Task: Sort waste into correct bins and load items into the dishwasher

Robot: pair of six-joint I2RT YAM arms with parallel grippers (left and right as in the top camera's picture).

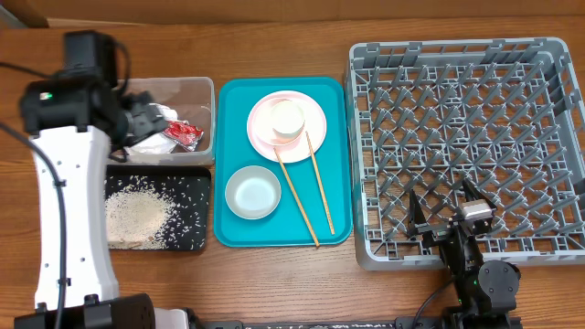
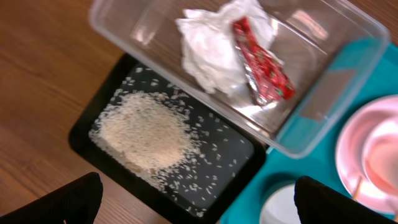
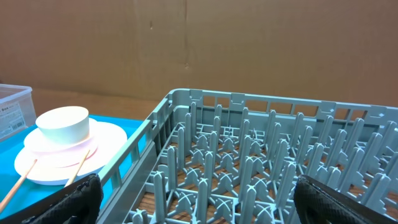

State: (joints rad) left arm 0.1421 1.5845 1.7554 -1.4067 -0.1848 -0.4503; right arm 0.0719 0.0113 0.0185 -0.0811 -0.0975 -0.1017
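left pincer (image 2: pixel 198 204) wide apart, empty | right pincer (image 3: pixel 198 200) likewise (over grey rack (image 3: pixel 205 95)) | red wrapper (image 2: pixel 262 65) in clear tub (image 2: pixel 323 93)

The tub (image 2: pixel 320 74) is clear glossy plastic, the red wrapper (image 2: pixel 264 68) shiny, the tissue (image 2: pixel 208 53) soft paper, the table (image 2: pixel 43 81) wood-grained.

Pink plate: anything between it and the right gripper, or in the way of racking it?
Yes. The white cup sits on the pink plate, and the two chopsticks rest their tips on its rim. The dish rack has its left wall between the open right gripper and the plate. Nothing else is visible.
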